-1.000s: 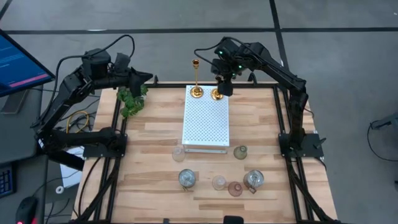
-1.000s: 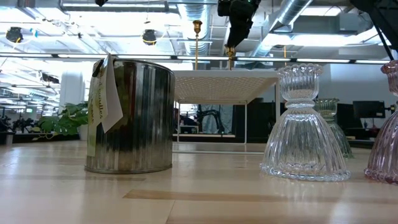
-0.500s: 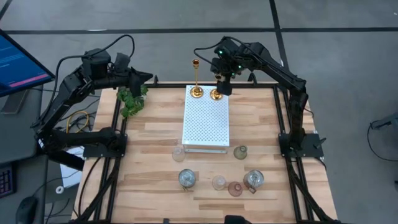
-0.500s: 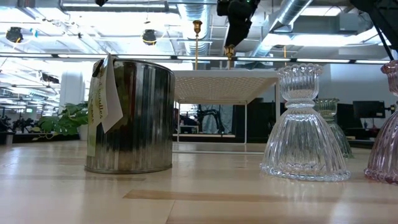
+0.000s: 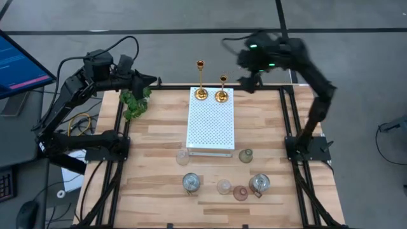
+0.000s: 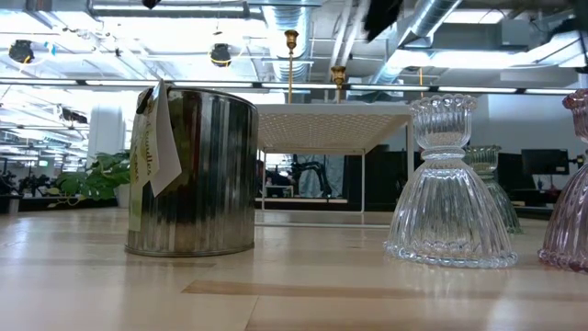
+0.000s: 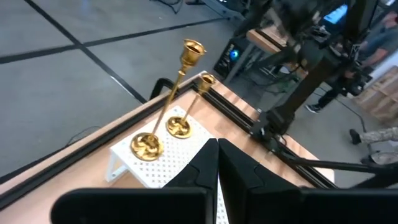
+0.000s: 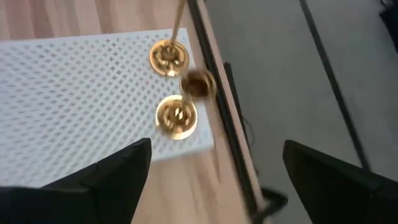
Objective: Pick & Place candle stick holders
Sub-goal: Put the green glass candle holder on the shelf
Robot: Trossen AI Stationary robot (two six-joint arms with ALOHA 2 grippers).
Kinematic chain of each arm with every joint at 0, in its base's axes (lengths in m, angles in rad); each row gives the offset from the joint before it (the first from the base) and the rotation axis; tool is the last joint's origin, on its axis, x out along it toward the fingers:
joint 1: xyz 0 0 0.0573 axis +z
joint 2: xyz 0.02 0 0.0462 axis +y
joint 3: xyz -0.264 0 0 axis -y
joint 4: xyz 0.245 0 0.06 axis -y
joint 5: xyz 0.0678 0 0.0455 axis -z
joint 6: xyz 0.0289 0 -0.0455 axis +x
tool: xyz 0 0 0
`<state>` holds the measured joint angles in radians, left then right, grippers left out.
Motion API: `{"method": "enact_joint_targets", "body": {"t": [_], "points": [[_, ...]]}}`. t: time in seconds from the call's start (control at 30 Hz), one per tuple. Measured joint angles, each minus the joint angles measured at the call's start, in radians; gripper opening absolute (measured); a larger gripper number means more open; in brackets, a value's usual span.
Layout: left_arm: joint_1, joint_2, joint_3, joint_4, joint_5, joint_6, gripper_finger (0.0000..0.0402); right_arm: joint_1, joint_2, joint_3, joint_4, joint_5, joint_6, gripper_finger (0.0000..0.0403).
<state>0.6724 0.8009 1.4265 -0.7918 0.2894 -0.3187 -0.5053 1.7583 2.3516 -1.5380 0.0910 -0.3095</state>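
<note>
My right gripper [image 5: 249, 84], fingers apparently released, hung beside the upright gold candle stick holders [image 5: 220, 90] on the white board [image 5: 210, 124].

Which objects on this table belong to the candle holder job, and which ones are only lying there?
Belonging to the job:
- two gold candlesticks, standing on the white perforated board
- glass candle holders near the front edge
- right end effector, open

Just lying about:
- leafy plant
- metal tin
- left end effector, shut

Two gold sticks [image 5: 211, 83] upright, glass cups [image 5: 224, 178] clustered
</note>
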Motion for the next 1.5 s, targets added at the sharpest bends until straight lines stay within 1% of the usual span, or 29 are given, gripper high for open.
{"method": "enact_joint_targets", "body": {"t": [0.07,0.13,0.2,0.27,0.4,0.5,0.57,0.67,0.8,0.9,0.97,1.07,1.2,1.33,1.5], "points": [[0.0,0.0,0.0,0.0,0.011,0.0,0.001,0.001,-0.059,0.0,-0.037,0.001,0.069,0.0352],[0.0,0.0,0.0,0.0,0.028,-0.001,0.001,0.026,-0.116,-0.005,-0.029,0.004,0.16,0.0353],[0.0,0.0,0.0,0.0,0.048,-0.009,0.001,0.067,-0.182,-0.026,-0.034,-0.007,0.239,0.0352],[0.0,0.0,0.0,0.0,0.063,-0.023,0.001,0.133,-0.252,-0.071,-0.028,0.018,0.322,0.0349],[0.0,0.0,0.0,0.0,0.066,-0.03,0.001,0.278,-0.378,-0.244,-0.031,0.104,0.528,0.0342],[0.0,0.0,0.0,0.0,0.066,-0.03,0.001,0.389,-0.471,-0.42,-0.032,0.116,0.714,0.0337],[0.0,0.0,0.0,0.0,0.066,-0.03,0.001,0.464,-0.523,-0.546,-0.035,0.085,0.83,0.0336],[0.0,0.0,0.0,-0.001,0.065,-0.03,0.001,0.576,-0.565,-0.722,-0.035,-0.006,0.997,0.0337],[0.0,0.0,0.0,0.0,0.063,-0.034,0.001,0.717,-0.573,-0.898,-0.034,-0.153,1.167,0.0337],[0.0,0.0,0.0,-0.001,0.063,-0.038,0.001,0.818,-0.538,-0.975,-0.017,-0.224,1.226,0.0336],[0.0,0.0,0.0,-0.001,0.063,-0.038,0.001,0.887,-0.501,-0.996,0.002,-0.222,1.235,0.0337],[0.0,0.0,0.0,-0.001,0.063,-0.037,0.001,0.991,-0.443,-0.996,0.043,-0.178,1.223,0.0337],[0.0,0.0,0.0,-0.001,0.064,-0.032,0.001,1.094,-0.369,-0.996,0.12,-0.137,1.189,0.0333],[0.0,0.0,0.0,-0.001,0.066,-0.031,0.001,1.129,-0.315,-0.996,0.176,-0.127,1.171,0.0325],[0.0,0.0,0.0,-0.001,0.082,-0.027,0.001,1.125,-0.288,-1.019,0.253,-0.058,1.166,0.0322]]}}
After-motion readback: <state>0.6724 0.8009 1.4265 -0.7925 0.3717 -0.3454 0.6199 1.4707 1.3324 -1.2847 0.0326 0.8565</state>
